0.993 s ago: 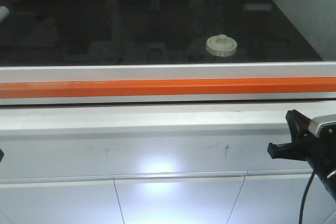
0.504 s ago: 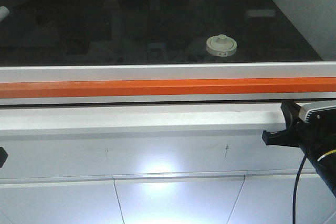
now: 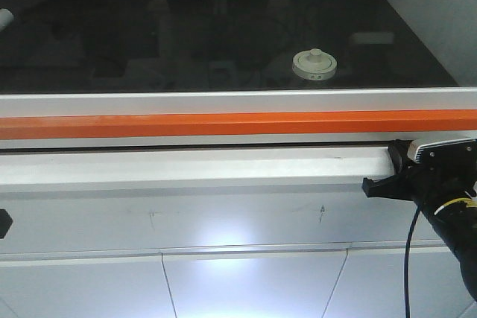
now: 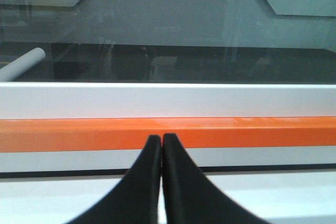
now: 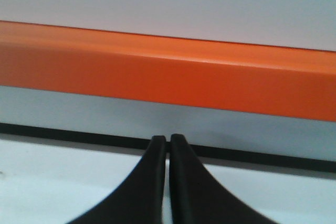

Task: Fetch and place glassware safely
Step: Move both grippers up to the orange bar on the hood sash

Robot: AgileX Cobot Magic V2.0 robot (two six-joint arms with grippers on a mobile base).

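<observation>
Plainly, the fetch is not yet under way, so the job now is a clean approach. At the far left edge of the front view only a black sliver of the left gripper (image 3: 4,223) shows. Its wrist camera has the two fingers (image 4: 149,182) pressed together with nothing between them, aimed at the orange bar (image 4: 168,132). Behind that bar, at the upper left, a white tube (image 4: 21,62) lies on the black counter (image 3: 149,35).

Right of centre, near the counter's front edge, stands the jar (image 3: 314,72), upright with its cream lid (image 3: 305,65) on, well apart from both arms. At the lower right the right gripper (image 3: 373,186) sits just under the orange bar, level with the white ledge (image 3: 194,165). It too is closed and empty.

Reflections across the dark area suggest a glass pane in front of the jar; whether the way in is open I cannot tell, and that should be settled first. The right arm, being nearer, should then clear the bar and spread its fingers wider than the lid. It should take the glass body rather than the knob, since a loose lid could lift off.
</observation>
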